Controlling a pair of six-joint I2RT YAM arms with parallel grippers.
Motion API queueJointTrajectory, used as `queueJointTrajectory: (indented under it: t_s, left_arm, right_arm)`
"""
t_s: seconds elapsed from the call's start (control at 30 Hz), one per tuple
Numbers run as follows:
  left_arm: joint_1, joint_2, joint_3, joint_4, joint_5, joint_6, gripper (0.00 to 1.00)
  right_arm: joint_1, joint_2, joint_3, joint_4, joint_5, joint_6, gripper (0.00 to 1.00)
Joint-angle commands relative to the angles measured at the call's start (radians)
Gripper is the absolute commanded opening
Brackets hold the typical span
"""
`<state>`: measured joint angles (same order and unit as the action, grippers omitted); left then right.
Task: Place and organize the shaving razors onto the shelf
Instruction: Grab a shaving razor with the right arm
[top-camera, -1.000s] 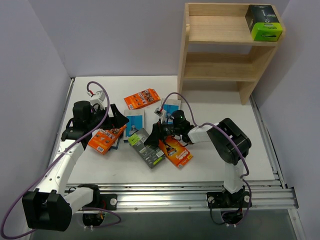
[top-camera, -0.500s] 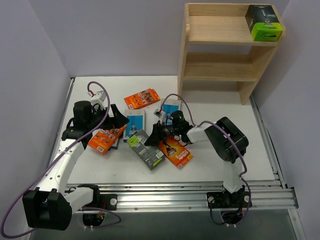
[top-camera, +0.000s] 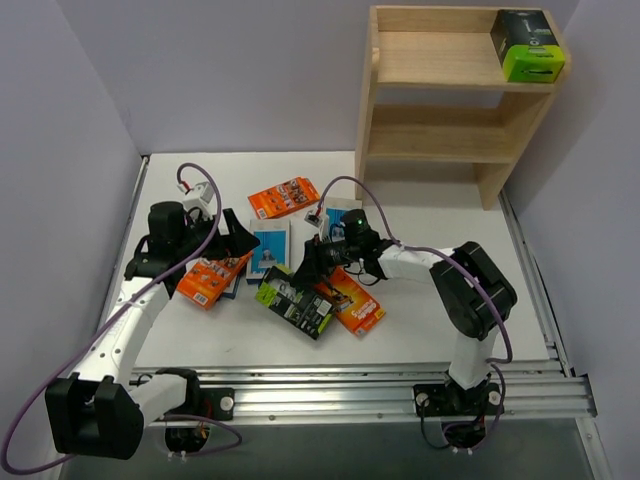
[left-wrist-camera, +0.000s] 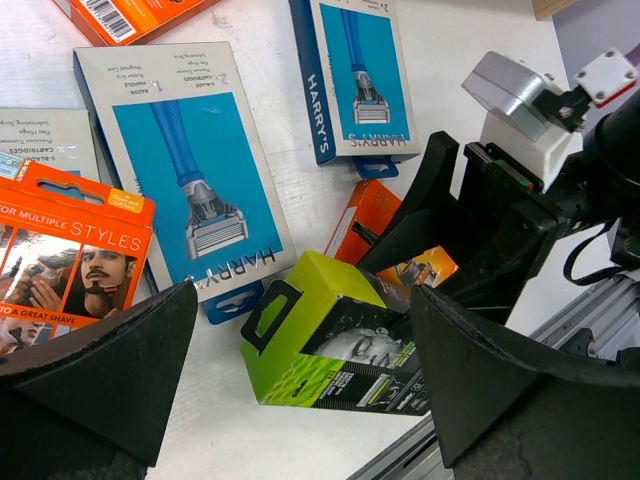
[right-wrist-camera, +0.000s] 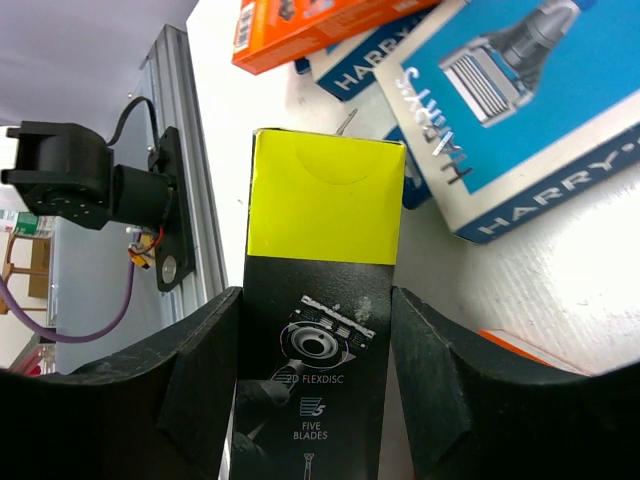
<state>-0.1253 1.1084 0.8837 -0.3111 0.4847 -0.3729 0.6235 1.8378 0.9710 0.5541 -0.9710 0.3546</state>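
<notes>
My right gripper (top-camera: 312, 268) is shut on a black razor box with a lime-green end (top-camera: 294, 305), tilted up on the table's middle; in the right wrist view the box (right-wrist-camera: 325, 330) fills the gap between both fingers (right-wrist-camera: 200, 385). The left wrist view shows it (left-wrist-camera: 340, 350) too. My left gripper (top-camera: 240, 238) is open and empty above the left packs; in its own view it (left-wrist-camera: 300, 400) hangs over the box. Orange packs (top-camera: 355, 302) lie at the back (top-camera: 284, 197), left (top-camera: 210, 280) and under the right gripper. Blue cards (top-camera: 268, 247) (top-camera: 343, 212) lie between. A second black box (top-camera: 528, 45) stands on the wooden shelf (top-camera: 440, 60).
The shelf stands at the back right against the wall; its lower tier (top-camera: 440, 140) holds nothing. A third blue card (left-wrist-camera: 45, 135) lies partly under the left orange pack (left-wrist-camera: 60, 260). The metal rail (top-camera: 380, 385) runs along the near edge.
My right gripper has closed on the black box and tipped it up, turning it a little toward the near edge. Its arm has risen a little. The left arm has barely moved.
</notes>
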Motion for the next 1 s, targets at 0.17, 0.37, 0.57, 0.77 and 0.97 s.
queueJointTrajectory:
  t_s: [0.17,0.37,0.57,0.77,0.97]
  left_arm:
    - [-0.020,-0.016,0.047,0.027,0.018,0.014,0.96]
    - [-0.031,-0.024,0.049,0.018,-0.003,0.023,0.96]
    - [-0.031,-0.021,0.051,0.018,0.003,0.025,0.96]
    - [-0.030,-0.027,0.035,0.085,0.103,-0.003,0.95]
    - [-0.025,-0.033,0.001,0.235,0.270,-0.105,0.94]
  right_arm:
    - [0.022,-0.133,-0.017,-0.005,-0.012,-0.008,0.00]
    - [0.036,-0.190,-0.049,-0.071,0.092,-0.052,0.00]
    - [0.016,-0.342,-0.110,-0.004,0.235,0.003,0.00]
    - [-0.011,-0.498,-0.213,0.136,0.357,0.150,0.00]
    - [-0.018,-0.658,-0.282,0.194,0.526,0.253,0.00]
